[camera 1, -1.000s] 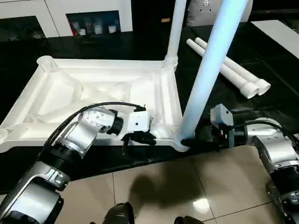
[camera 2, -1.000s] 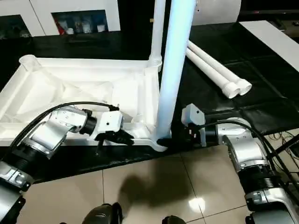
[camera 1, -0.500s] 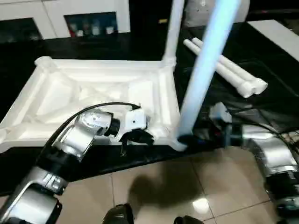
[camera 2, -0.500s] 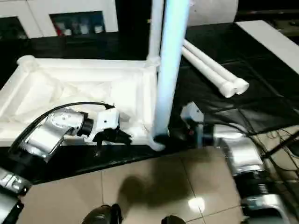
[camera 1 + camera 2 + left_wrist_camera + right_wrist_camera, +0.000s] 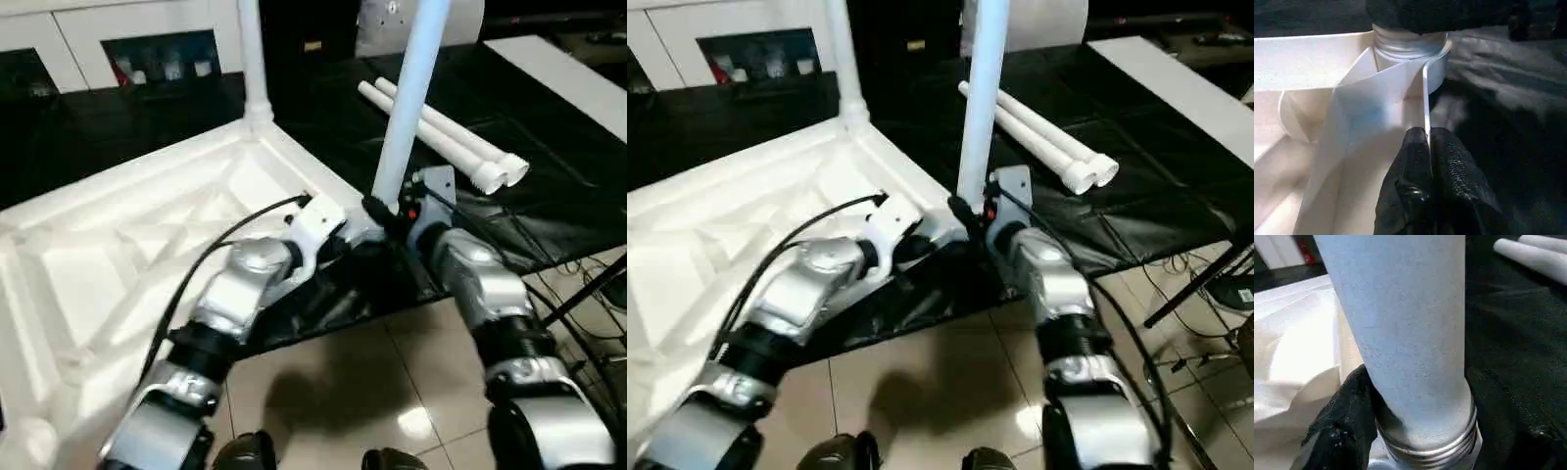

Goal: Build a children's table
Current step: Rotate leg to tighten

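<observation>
Right now I'm in the middle of screwing in the second leg, judging by what stands and what still lies loose. Starting at the left, the table top (image 5: 147, 255) lies upside down on the black desk (image 5: 549, 176), ribbed underside up, with one leg (image 5: 251, 59) already upright in its far corner socket. My left hand (image 5: 1425, 161) has its two black fingers pressed together on the thin upright rim wall of the top, just short of the near corner socket (image 5: 1415, 63); I read that as a steadying pinch so the top does not turn with the leg. Moving right, the near leg (image 5: 407, 108) stands upright in that socket, its threaded collar (image 5: 1425, 440) still showing a few turns above the socket's lip, so to my eye it is not fully home. My right hand (image 5: 384, 213) is wrapped around the base of this leg, fingers spread to the tube's width and clamped on it just above the collar. Farther right, two spare legs (image 5: 441, 132) lie side by side on the desk, well apart from the top. Next I'd want to keep the rim pinned, twist the leg until the threads disappear, and hold it vertical so it doesn't cross-thread.
</observation>
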Robot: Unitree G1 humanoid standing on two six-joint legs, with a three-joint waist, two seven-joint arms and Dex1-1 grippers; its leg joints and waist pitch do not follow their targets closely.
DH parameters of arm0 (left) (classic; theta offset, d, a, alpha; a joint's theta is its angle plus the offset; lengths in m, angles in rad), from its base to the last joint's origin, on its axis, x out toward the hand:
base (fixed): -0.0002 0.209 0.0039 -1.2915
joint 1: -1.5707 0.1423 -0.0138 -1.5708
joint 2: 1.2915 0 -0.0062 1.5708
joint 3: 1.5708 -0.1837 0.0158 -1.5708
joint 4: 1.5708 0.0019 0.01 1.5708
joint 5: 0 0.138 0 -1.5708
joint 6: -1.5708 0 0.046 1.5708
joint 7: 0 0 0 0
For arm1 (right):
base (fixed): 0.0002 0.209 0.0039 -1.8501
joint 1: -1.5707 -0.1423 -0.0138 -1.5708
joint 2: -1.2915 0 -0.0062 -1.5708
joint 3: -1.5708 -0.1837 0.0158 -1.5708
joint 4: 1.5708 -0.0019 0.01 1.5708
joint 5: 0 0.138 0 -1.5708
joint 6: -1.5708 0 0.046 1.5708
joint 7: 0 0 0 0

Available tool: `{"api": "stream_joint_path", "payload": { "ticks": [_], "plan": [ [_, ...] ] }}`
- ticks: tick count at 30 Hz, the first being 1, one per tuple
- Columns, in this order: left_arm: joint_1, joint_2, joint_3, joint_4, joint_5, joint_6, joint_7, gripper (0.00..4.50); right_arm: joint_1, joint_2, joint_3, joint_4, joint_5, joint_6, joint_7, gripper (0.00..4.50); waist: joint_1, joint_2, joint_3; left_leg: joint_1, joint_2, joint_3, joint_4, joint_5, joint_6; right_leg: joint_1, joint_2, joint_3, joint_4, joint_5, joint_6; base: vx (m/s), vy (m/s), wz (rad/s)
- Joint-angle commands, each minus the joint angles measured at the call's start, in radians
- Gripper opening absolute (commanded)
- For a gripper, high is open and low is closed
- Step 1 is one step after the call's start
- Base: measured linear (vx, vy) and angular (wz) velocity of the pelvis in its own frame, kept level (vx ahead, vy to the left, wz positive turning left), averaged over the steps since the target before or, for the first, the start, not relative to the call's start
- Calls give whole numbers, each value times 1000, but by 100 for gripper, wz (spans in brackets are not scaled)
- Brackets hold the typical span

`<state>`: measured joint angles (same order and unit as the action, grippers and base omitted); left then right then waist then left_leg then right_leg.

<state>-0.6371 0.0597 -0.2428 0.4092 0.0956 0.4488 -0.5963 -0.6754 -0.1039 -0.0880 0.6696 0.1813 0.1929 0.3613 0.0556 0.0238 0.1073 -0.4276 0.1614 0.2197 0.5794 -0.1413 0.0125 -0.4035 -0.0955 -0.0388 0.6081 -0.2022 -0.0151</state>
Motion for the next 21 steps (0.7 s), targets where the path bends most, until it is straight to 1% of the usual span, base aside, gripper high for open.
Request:
{"api": "stream_joint_path", "payload": {
  "ticks": [1,2,3,4,5,6,7,8,9,10,11,12,13,14,15,16,17,18,19,20,21],
  "plan": [
    [-46,-56,-41,-70,-34,-50,-26,0,11,32,25,57,-13,27,-14,322,5,-11,-87,42,65,-39,-60,-131,78,34,-60,33,-57,32,-230,0,0,0],
    [-46,-48,-43,-62,-25,-58,-27,0,10,35,17,61,-8,21,-17,322,7,-9,-89,40,64,-38,-55,-95,101,37,-60,32,-52,82,-244,0,0,0],
    [-46,-38,-45,-54,-17,-69,-33,0,13,35,12,59,-5,15,-18,332,11,-7,-90,43,65,-37,-53,-86,109,35,-60,31,-51,98,-250,0,0,0],
    [-45,-27,-46,-47,-11,-78,-40,0,17,32,11,52,-5,11,-15,347,14,-9,-91,39,64,-37,-50,-73,125,38,-60,30,-47,121,-253,0,0,0],
    [-46,-16,-48,-37,-5,-89,-45,0,24,25,17,43,-11,5,-6,358,16,-9,-91,37,65,-38,-50,-63,135,37,-58,28,-45,130,-252,0,0,0],
    [-48,-9,-47,-31,-3,-95,-49,0,31,18,22,36,-21,0,-9,358,16,-9,-91,37,65,-38,-50,-63,135,37,-58,28,-45,130,-252,0,0,0],
    [-52,3,-46,-18,0,-109,-55,0,46,2,27,18,-33,-6,-10,363,16,-11,-87,38,67,-37,-52,-85,134,34,-57,27,-49,98,-248,0,0,0],
    [-58,13,-45,-5,1,-123,-59,0,62,-10,25,-4,-33,-3,-6,368,19,-9,-85,41,68,-37,-55,-111,118,33,-57,27,-54,43,-240,0,0,0],
    [-61,17,-45,3,2,-130,-60,0,70,-13,23,-17,-28,1,0,391,22,-11,-82,44,69,-37,-59,-141,104,31,-58,28,-61,-10,-229,0,0,0],
    [-73,28,-44,28,4,-159,-71,0,96,-23,15,-60,-15,13,12,391,23,-11,-82,44,70,-38,-60,-154,96,31,-58,29,-63,-32,-225,0,0,0],
    [-84,35,-42,50,3,-183,-82,0,117,-32,11,-95,-5,21,19,407,28,-12,-82,49,71,-37,-62,-169,83,29,-58,31,-66,-63,-210,0,0,0],
    [-105,45,-41,96,11,-223,-84,0,153,-38,-3,-156,17,32,25,407,31,-14,-79,49,69,-38,-65,-179,76,27,-54,32,-70,-80,-189,0,0,0],
    [-113,49,-40,115,15,-239,-84,0,168,-39,-9,-181,26,35,27,422,33,-13,-80,52,72,-39,-68,-191,70,26,-56,33,-70,-86,-184,0,0,0],
    [-140,59,-41,175,23,-291,-81,0,209,-44,-18,-251,44,42,36,434,30,-10,-82,45,72,-44,-72,-198,53,30,-57,31,-66,-87,-178,0,0,0],
    [-164,67,-47,226,38,-340,-69,0,240,-49,-19,-300,51,44,44,444,31,-10,-81,47,70,-42,-71,-203,51,26,-54,32,-70,-89,-173,0,0,0],
    [-181,73,-51,261,48,-374,-60,0,261,-52,-20,-334,57,45,49,444,33,-11,-81,50,69,-40,-70,-214,50,23,-54,33,-74,-94,-162,0,0,0],
    [-200,76,-52,300,54,-412,-58,0,284,-58,-17,-371,64,49,62,444,32,-11,-83,46,70,-44,-73,-222,46,27,-56,32,-71,-82,-154,0,0,0],
    [-211,78,-53,321,55,-434,-58,0,296,-61,-13,-390,67,52,69,444,32,-11,-83,46,70,-44,-73,-222,46,27,-56,32,-71,-82,-154,0,0,0],
    [-229,77,-47,356,53,-449,-51,0,314,-63,-10,-421,75,61,77,444,30,-7,-84,44,69,-45,-72,-216,46,27,-58,31,-68,-62,-169,0,0,0],
    [-255,77,-42,404,47,-472,-68,0,338,-63,-10,-463,87,74,82,444,30,-5,-84,46,69,-42,-71,-221,45,25,-59,33,-69,-55,-174,0,0,0],
    [-280,78,-39,447,45,-495,-80,0,358,-60,-13,-499,99,91,78,444,30,-7,-84,45,67,-42,-70,-224,47,26,-60,33,-71,-54,-182,0,0,0]
  ]
}}
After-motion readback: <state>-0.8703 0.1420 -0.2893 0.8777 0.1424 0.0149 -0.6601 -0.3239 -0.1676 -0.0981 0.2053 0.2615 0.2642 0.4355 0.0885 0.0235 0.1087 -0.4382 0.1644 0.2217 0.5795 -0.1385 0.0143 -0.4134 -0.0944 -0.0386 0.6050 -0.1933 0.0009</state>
